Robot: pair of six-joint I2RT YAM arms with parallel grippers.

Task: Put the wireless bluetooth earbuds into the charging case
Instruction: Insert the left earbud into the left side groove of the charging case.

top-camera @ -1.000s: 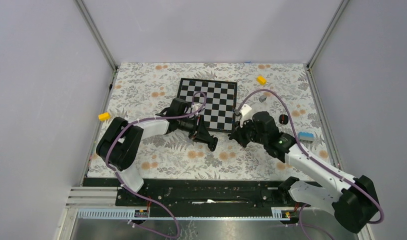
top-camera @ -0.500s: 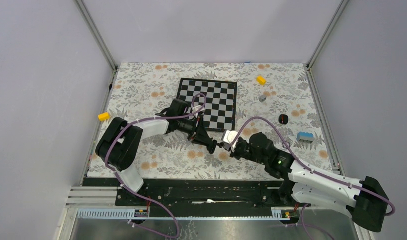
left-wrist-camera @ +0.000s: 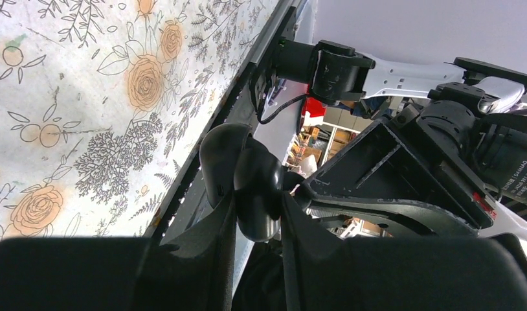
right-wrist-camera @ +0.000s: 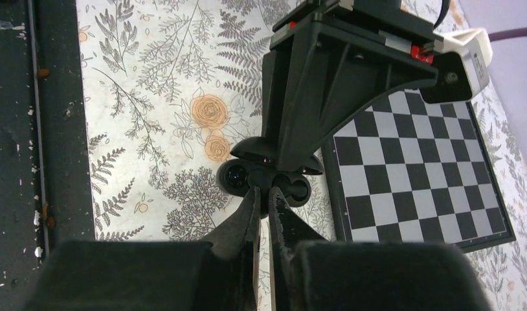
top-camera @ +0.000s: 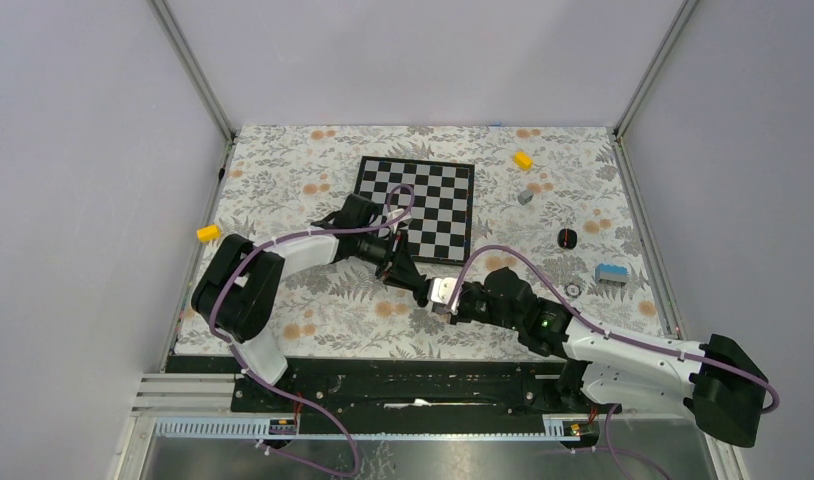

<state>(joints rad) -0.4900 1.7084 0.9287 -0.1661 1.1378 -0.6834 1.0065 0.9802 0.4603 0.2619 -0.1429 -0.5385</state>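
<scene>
Left fingers (left-wrist-camera: 210, 241) are clamping the open case (right-wrist-camera: 238, 177) from the side, over the near middle of the desk (top-camera: 313, 300). Right fingers (right-wrist-camera: 248, 223) are pinched together, tips right at the case's sockets, straight ahead. Cannot tell if a bud is pinched between them.

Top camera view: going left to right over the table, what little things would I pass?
Yellow block by the left edge → chessboard → grey cube → blue block.
</scene>
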